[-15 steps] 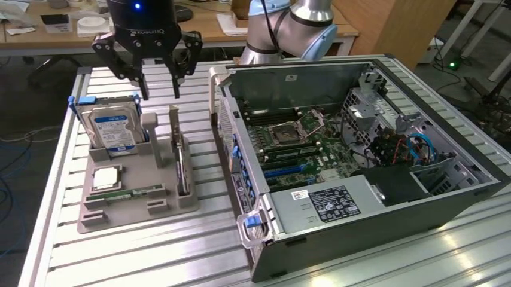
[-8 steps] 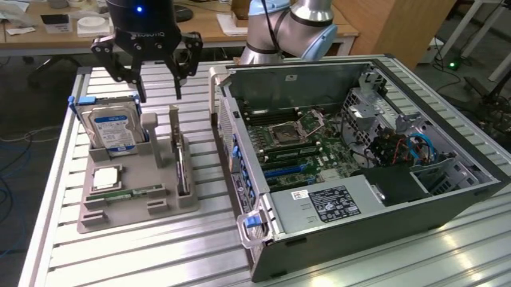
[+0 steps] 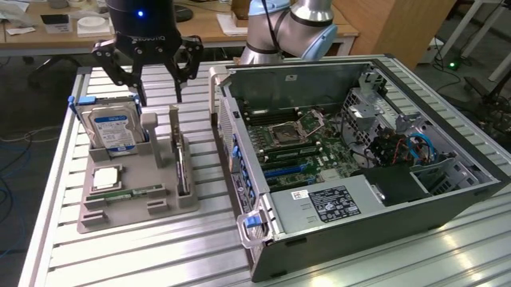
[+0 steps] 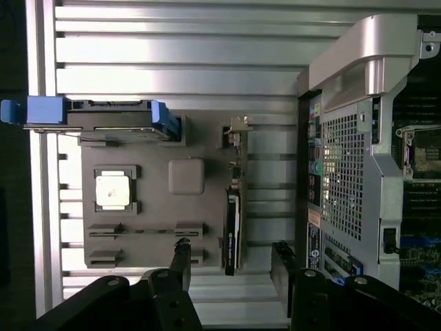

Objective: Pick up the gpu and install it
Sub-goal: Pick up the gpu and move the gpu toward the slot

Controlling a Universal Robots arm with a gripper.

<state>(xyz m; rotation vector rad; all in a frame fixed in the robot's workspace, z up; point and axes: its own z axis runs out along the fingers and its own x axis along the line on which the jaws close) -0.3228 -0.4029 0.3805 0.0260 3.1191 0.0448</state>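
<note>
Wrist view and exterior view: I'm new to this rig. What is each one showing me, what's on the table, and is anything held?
A robot arm ends in a hand. The exterior view watches from off the arm; the wrist view looks down from the wrist past the fingers. On the table sit a grey tray and an open PC case. The tray holds a hard drive, a chip, a memory stick and the gpu, standing on edge. The hand is open above the tray, holding nothing.

a long wooden desk [image 3: 207,30] and a wooden cupboard [image 3: 399,24] stand behind the shiny metal table [image 3: 160,257], on a grey floor [image 3: 24,89].
</note>
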